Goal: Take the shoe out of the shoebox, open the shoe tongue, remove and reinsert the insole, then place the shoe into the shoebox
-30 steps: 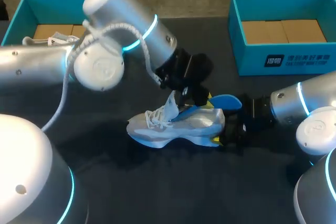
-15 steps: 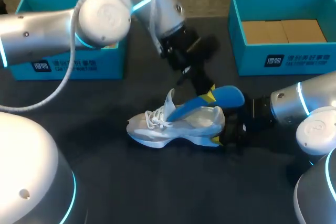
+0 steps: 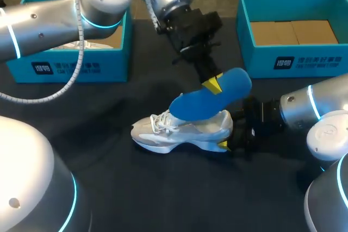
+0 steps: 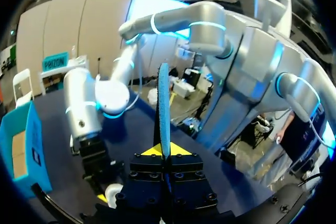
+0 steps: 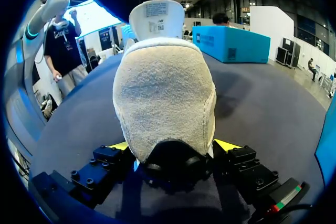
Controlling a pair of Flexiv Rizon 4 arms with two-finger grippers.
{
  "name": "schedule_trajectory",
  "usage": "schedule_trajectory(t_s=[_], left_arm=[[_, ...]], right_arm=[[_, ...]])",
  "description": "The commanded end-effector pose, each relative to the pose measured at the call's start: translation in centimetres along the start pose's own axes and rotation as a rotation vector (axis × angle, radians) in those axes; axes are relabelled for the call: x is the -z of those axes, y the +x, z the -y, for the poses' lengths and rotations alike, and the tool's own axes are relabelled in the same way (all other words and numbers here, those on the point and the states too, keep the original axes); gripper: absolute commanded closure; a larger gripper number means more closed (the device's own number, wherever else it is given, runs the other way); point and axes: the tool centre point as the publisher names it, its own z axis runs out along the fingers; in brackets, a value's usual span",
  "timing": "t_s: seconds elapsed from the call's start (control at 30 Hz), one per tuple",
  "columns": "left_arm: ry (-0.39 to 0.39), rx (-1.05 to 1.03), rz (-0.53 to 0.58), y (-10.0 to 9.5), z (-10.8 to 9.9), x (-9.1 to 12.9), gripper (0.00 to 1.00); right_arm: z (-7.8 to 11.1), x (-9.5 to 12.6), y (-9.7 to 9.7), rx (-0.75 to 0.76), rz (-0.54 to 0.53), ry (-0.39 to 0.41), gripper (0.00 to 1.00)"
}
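Observation:
A white and grey shoe [image 3: 182, 130] lies on the dark table, toe pointing left. My right gripper [image 3: 229, 135] holds its heel from both sides; in the right wrist view the beige heel [image 5: 165, 95] fills the gap between the yellow tips of that gripper [image 5: 170, 149], and the tongue [image 5: 156, 15] stands up beyond it. My left gripper [image 3: 212, 85] is shut on a blue insole [image 3: 209, 100], which hangs tilted just above the shoe's opening. In the left wrist view the insole [image 4: 164, 106] stands edge-on, rising from the closed left gripper [image 4: 164, 152].
A teal shoebox [image 3: 32, 68] at the back left holds another white shoe [image 3: 87, 46]. A second teal shoebox [image 3: 261, 61] at the back right shows only its cardboard floor. Bare table lies in front of the shoe.
My left gripper has risen and drawn back, pulling the blue insole up out of the shoe. The left arm swung toward the back. The right gripper and shoe stayed put.

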Motion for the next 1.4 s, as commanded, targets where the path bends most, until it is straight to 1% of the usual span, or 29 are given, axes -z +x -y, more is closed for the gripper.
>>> schedule_trajectory(t_s=[0.03,0.23,0.27,0.3,0.37,0.47,0.97,1.03,1.1,1.17,1.2,1.27,1.3,1.33,1.37,1.4], left_arm=[[0.089,-0.06,0.013,0.9,0.3,0.9,1.0],[0.225,-0.157,0.096,2.2,1.6,2.0,1.0],[0.232,-0.165,0.097,2.4,1.8,2.1,1.0],[0.262,-0.178,0.095,2.5,2.0,2.3,1.0],[0.29,-0.196,0.088,2.8,2.2,2.5,1.0],[0.303,-0.217,0.095,3.4,2.6,2.5,1.0],[0.303,-0.217,0.095,3.4,2.6,2.5,1.0],[0.369,-0.193,0.129,4.0,2.8,2.5,1.0],[0.443,-0.184,0.138,4.5,3.5,2.6,1.0],[0.496,-0.144,0.151,4.9,4.0,2.7,1.0],[0.494,-0.135,0.153,5.1,4.4,2.8,1.0],[0.555,-0.102,0.156,5.6,5.2,2.9,1.0],[0.55,-0.1,0.161,5.8,5.5,3.0,1.0],[0.591,-0.072,0.16,5.9,5.9,3.0,1.0],[0.61,-0.053,0.155,6.2,6.2,3.0,1.0],[0.617,-0.023,0.174,6.4,6.4,3.1,1.0]], right_arm=[[0.1,-0.4,0.1,0.0,0.002,0.003,1.0],[0.1,-0.4,0.1,0.0,0.002,0.003,1.0],[0.1,-0.4,0.1,0.0,0.002,0.003,1.0],[0.1,-0.4,0.1,0.0,0.002,0.003,1.0],[0.1,-0.4,0.1,0.0,0.002,0.003,1.0],[0.1,-0.4,0.1,0.0,0.002,0.003,1.0],[0.1,-0.4,0.1,0.0,0.002,0.003,1.0],[0.1,-0.4,0.1,0.0,0.002,0.003,1.0],[0.1,-0.4,0.1,0.0,0.002,0.003,1.0],[0.1,-0.4,0.1,0.0,0.002,0.003,1.0],[0.1,-0.4,0.1,0.0,0.002,0.003,1.0],[0.1,-0.4,0.1,0.0,0.002,0.003,1.0],[0.1,-0.4,0.1,0.0,0.002,0.003,1.0],[0.1,-0.4,0.1,0.0,0.002,0.003,1.0],[0.1,-0.4,0.1,0.0,0.002,0.003,1.0],[0.1,-0.4,0.1,0.0,0.002,0.003,1.0]])
